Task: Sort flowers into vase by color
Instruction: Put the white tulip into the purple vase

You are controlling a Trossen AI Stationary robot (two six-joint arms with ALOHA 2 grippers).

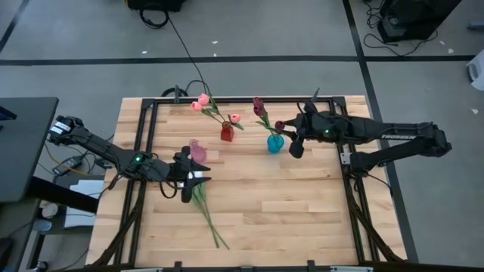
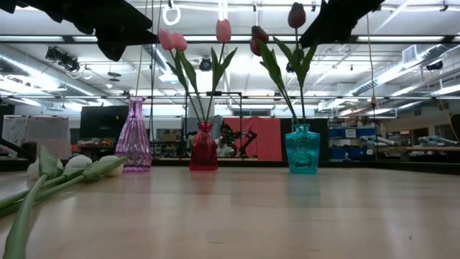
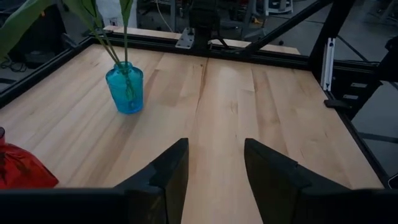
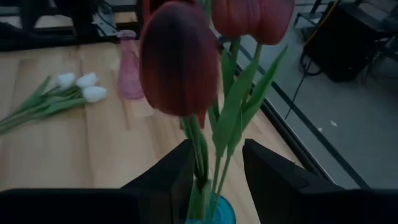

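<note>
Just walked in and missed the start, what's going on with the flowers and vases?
A two-armed robot is sorting tulips by color. Pink tulips stand in the red vase, maroon tulips in the blue vase. The right gripper is open beside the maroon stems. The left gripper is open over the white tulips on the table. The pink vase holds no flowers.

Cut off by the low view's top edge: both arms, only dark undersides showing above the vases. White tulips [image 2: 72, 167] cropped at that picture's left edge, stems running out of frame. Red vase [image 3: 18, 168] half lost at the left wrist view's edge. Teal vase [image 4: 211, 211] almost wholly hidden below the right wrist view's frame, only its rim visible between the fingers. Maroon tulip heads [image 4: 180, 59] blurred, too close to the lens.
</note>
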